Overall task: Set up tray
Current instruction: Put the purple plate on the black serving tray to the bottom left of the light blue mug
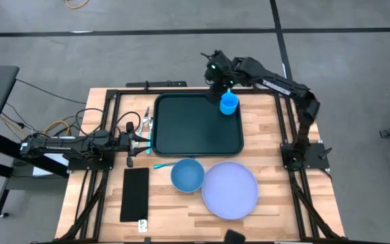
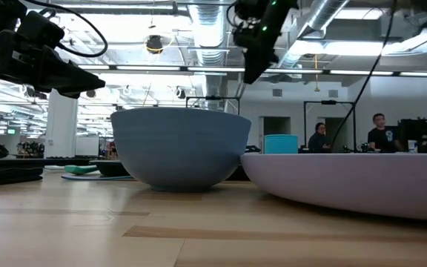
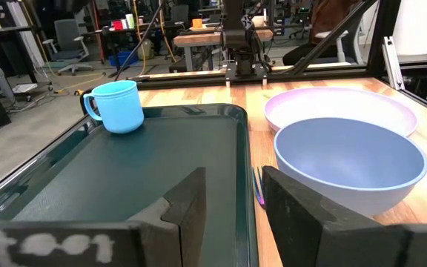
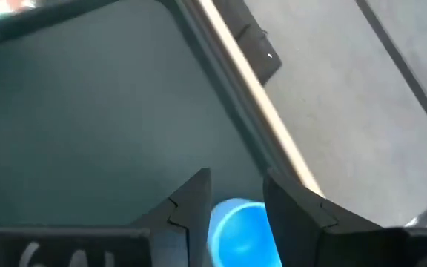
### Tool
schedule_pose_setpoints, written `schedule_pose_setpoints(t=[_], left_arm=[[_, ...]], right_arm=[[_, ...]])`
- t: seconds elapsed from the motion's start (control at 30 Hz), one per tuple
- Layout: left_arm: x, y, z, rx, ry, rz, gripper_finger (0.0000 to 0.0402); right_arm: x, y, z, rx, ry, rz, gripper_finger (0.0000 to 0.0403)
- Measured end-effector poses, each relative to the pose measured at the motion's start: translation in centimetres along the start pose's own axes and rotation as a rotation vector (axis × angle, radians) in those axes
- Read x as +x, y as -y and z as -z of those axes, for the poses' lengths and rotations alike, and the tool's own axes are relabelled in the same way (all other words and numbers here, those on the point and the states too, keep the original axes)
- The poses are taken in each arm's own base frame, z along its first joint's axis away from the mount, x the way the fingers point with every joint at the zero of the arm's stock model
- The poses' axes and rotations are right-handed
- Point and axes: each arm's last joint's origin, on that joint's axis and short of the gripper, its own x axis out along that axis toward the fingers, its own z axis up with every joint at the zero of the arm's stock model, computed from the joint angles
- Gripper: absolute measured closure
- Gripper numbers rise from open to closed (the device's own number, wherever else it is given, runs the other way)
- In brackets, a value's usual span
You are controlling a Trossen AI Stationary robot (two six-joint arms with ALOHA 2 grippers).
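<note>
The dark green tray [image 1: 198, 125] lies flat on the wooden table. A blue cup [image 1: 229, 104] stands upright on its base in the tray's far right corner; it also shows in the left wrist view [image 3: 117, 106]. My right gripper [image 1: 217, 83] hangs open above the cup, pointing down. In the right wrist view the cup [image 4: 237, 230] shows below, between the fingers, which are clear of it. My left gripper [image 1: 147, 139] is open and level at the tray's left edge. Its fingers [image 3: 191, 204] hang well above the table, just left of the tray's left rim.
A blue bowl [image 1: 187, 174] and a lilac plate [image 1: 230, 190] sit on the table near the tray's front edge. A teal utensil [image 1: 162, 165] lies left of the bowl. A flat black rectangle [image 1: 135, 194] lies at the near left.
</note>
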Motion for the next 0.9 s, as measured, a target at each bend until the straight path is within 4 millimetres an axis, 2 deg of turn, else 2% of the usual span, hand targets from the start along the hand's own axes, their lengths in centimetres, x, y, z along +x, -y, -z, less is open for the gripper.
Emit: schedule_pose_setpoints(t=[0.13,0.37,0.47,0.6,0.9], left_arm=[[0.0,0.0,0.0,0.0,0.0,0.0,0.0281],[0.0,0.0,0.0,0.0,0.0,0.0,0.0281],[0.0,0.0,0.0,0.0,0.0,0.0,0.0281],[0.0,0.0,0.0,0.0,0.0,0.0,0.0281],[0.0,0.0,0.0,0.0,0.0,0.0,0.0281]], right_arm=[[-1.4,-2.0,2.4,0.031,0.105,-0.013,0.0286],[-1.8,-6.6,9.1,0.074,0.39,-0.034,0.0286],[-1.8,-8.1,11.6,0.033,0.432,-0.07,0.0286],[-2.4,-9.7,13.2,0.043,0.445,-0.13,0.0286],[-2.8,-13.4,15.9,-0.079,0.387,-0.227,0.0297]])
